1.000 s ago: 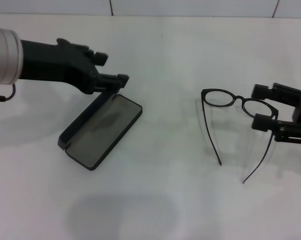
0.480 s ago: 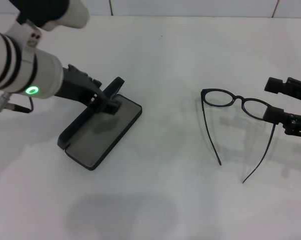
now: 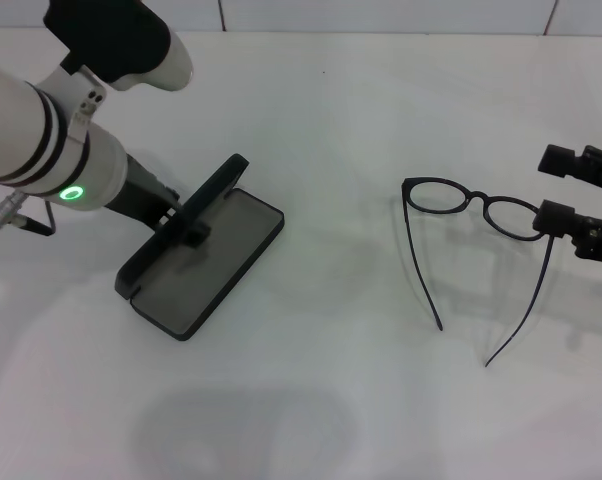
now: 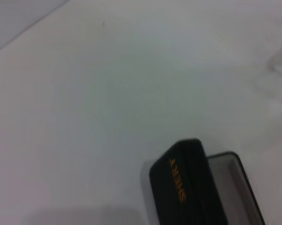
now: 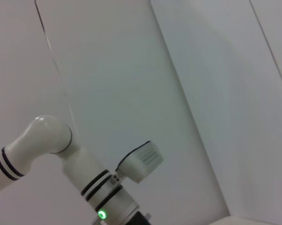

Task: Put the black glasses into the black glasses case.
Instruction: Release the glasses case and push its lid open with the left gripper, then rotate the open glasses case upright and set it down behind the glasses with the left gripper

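The black glasses point(image 3: 476, 200) lie open on the white table at the right, temple arms pointing toward me. No part of them shows in the right wrist view point(image 5: 51, 49). My right gripper point(image 3: 561, 188) is open at the frame's right end, its lower fingertip point(image 3: 553, 215) right by the frame. The black glasses case point(image 3: 216, 255) lies open at the left, grey lining up, lid standing about upright. The lid with orange lettering shows in the left wrist view point(image 4: 188, 187). My left gripper point(image 3: 188, 226) is at the lid's middle, over the lining.
The white table point(image 3: 321, 380) stretches between case and glasses. A tiled wall edge point(image 3: 381, 20) runs along the back. My left arm with its green light shows in the right wrist view point(image 5: 61, 154).
My left arm has turned its wrist and drawn back along the lid toward the left; the case has stayed put. My right gripper has moved right and a little farther back. The glasses have not moved.
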